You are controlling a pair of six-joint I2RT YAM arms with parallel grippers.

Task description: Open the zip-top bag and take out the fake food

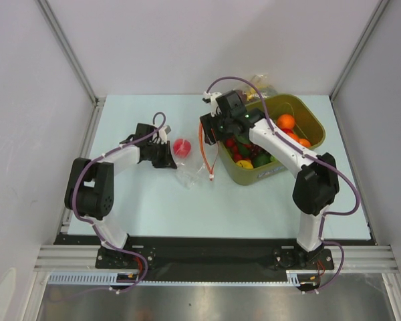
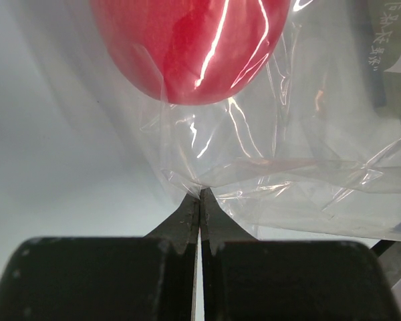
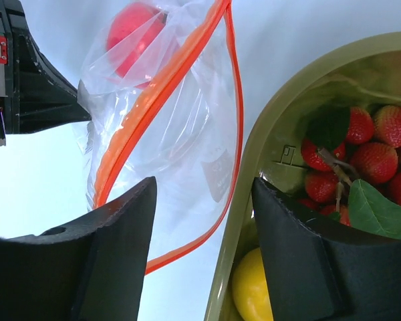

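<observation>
The zip-top bag (image 1: 189,175) lies crumpled on the table between the arms, its red-orange zip strip (image 3: 154,93) parted into a wide loop. A red apple (image 1: 181,148), fake food, shows through the clear plastic (image 2: 187,47) at the bag's far end. My left gripper (image 2: 199,194) is shut, pinching a fold of the bag just below the apple. My right gripper (image 3: 204,184) hovers open over the bag's mouth beside the olive bin; one edge of the strip runs below the gap between its fingers, and nothing is clamped.
An olive-green bin (image 1: 271,175) stands right of the bag and holds strawberries (image 3: 374,160), a yellow lemon (image 3: 250,287), an orange fruit (image 1: 285,122) and green pieces. Another clear bag (image 1: 262,85) lies behind the bin. Metal frame rails border the table.
</observation>
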